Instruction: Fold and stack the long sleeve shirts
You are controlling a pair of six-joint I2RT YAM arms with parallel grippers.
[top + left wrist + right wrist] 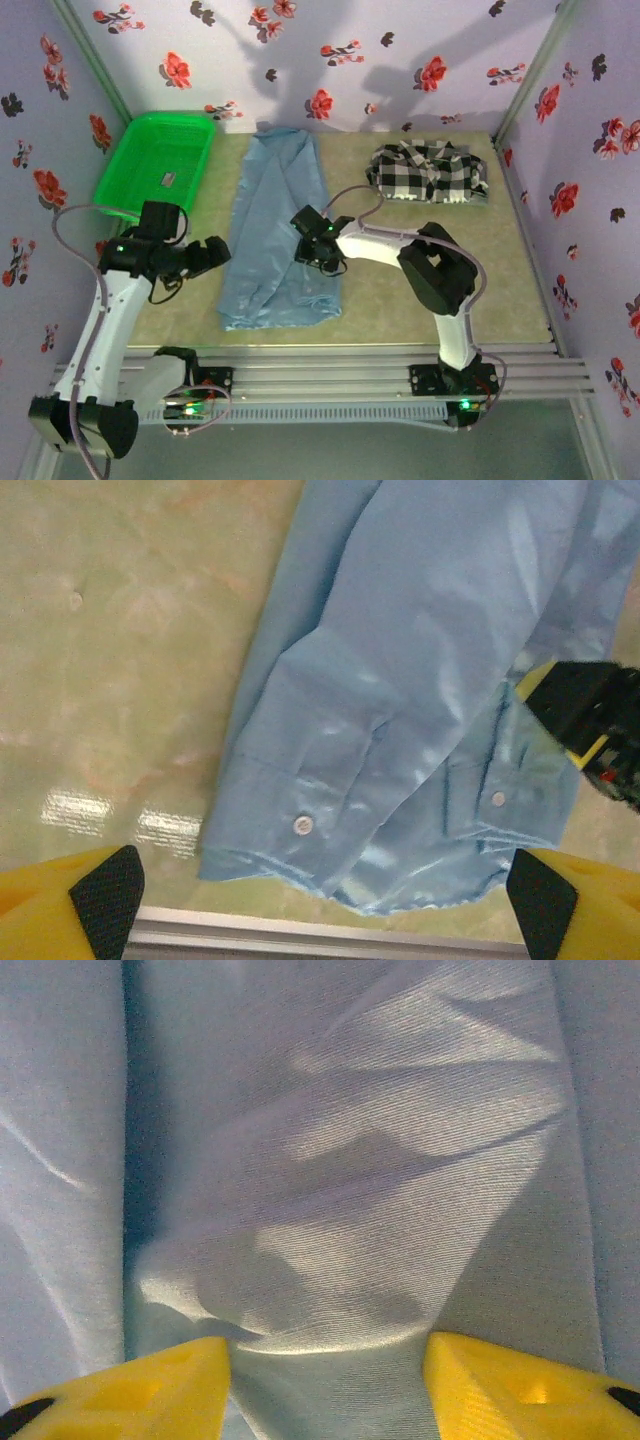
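Observation:
The light blue long sleeve shirt (275,200) lies folded into a long strip down the middle of the table, with its cuffs and buttons (400,660) at the near end. The black-and-white checked shirt (428,170) sits folded at the back right. My left gripper (215,255) hovers just left of the blue shirt's near part. Its jaws stand wide open (322,890) and hold nothing. My right gripper (322,255) is down on the middle of the blue shirt, jaws apart (327,1380), with a raised fold of blue cloth (350,1160) between the fingers.
A green plastic basket (205,150) stands at the back left, close behind the left arm. Metal rails (340,365) run along the table's near edge, just below the shirt's cuffs. Flowered walls close in the back and both sides.

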